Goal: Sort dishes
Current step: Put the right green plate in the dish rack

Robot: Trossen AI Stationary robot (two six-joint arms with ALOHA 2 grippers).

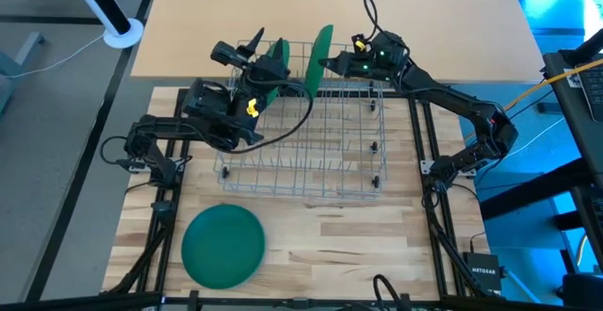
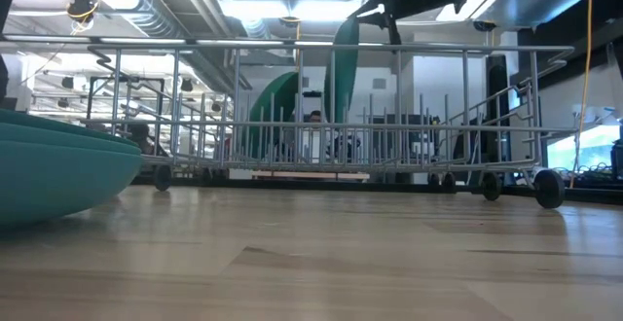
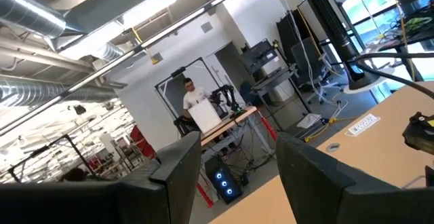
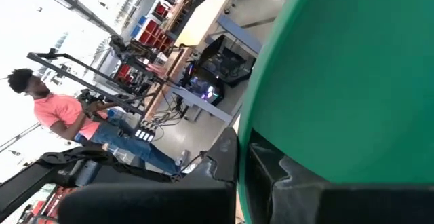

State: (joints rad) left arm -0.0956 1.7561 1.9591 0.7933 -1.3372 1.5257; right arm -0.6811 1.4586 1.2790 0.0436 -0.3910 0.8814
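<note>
Seen from above, our right gripper [image 1: 332,64] is clamped on the rim of an upright green plate [image 1: 321,55] held over the far edge of the wire rack [image 1: 311,151]. Our left gripper [image 1: 267,59], jaws apart and holding nothing, hovers just beside a second plate [image 1: 274,71] that already stands tilted in the rack's far-left slots. A stack of teal plates [image 1: 223,245] waits on the table [image 1: 377,254] near the left front, just in front of the rack. The step in hand appears to be slotting the held plate. To do it well, we judge that we should keep the plate vertical, align its lower edge between two tines beside the standing plate, lower steadily, and release only once it is seated.
</note>
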